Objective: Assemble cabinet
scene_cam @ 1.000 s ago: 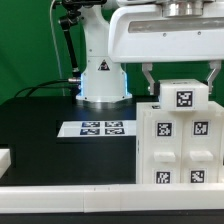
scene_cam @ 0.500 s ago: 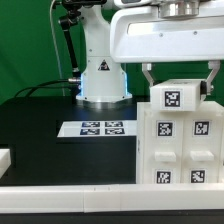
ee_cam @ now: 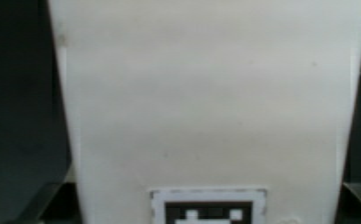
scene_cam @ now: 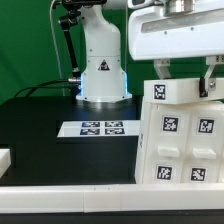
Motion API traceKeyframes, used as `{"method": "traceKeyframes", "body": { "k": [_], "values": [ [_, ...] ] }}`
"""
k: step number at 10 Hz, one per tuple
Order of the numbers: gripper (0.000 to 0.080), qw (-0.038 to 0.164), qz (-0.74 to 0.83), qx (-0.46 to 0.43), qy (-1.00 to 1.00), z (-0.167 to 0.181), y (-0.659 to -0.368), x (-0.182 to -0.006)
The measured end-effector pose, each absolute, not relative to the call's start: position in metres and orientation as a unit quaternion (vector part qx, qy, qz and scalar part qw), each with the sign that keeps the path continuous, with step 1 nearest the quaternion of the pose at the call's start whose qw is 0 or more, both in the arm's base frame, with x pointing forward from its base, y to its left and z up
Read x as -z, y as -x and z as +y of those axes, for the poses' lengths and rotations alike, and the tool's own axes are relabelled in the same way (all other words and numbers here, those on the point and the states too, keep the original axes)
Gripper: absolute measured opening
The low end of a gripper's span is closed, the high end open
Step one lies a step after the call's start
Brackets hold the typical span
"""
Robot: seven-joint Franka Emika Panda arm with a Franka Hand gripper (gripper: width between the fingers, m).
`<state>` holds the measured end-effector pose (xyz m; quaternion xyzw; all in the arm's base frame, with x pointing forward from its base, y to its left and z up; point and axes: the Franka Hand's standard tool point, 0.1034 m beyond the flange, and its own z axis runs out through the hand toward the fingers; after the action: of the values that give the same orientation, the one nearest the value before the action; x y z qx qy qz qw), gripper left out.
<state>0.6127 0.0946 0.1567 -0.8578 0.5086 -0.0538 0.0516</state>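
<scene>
Gripping cabinet (scene_cam: 180, 135) top, hand (scene_cam: 186, 82) clenched on it | near worktop (scene_cam: 60, 150) front corner | stiff, slick plastic, bulky; hold narrow top.

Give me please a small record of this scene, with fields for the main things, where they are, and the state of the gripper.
main object: cabinet, white, with black-and-white tags, at the exterior view's right
cabinet pose: tilted, its top leaning toward the exterior view's right
gripper: above the cabinet, one finger on each side of its top part
gripper state: fingers look closed on the cabinet's top part; contact not fully clear
marker board: flat on the black table, apart from the cabinet
wrist view: filled by a white cabinet face
</scene>
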Motion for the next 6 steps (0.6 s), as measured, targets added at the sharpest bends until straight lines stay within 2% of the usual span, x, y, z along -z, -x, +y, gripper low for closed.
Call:
{"method": "traceKeyframes", "body": {
  "k": [6],
  "values": [
    [0.0560,0.091,0.707,0.011,0.701,0.0931,-0.6128,-0.1534]
  ]
}}
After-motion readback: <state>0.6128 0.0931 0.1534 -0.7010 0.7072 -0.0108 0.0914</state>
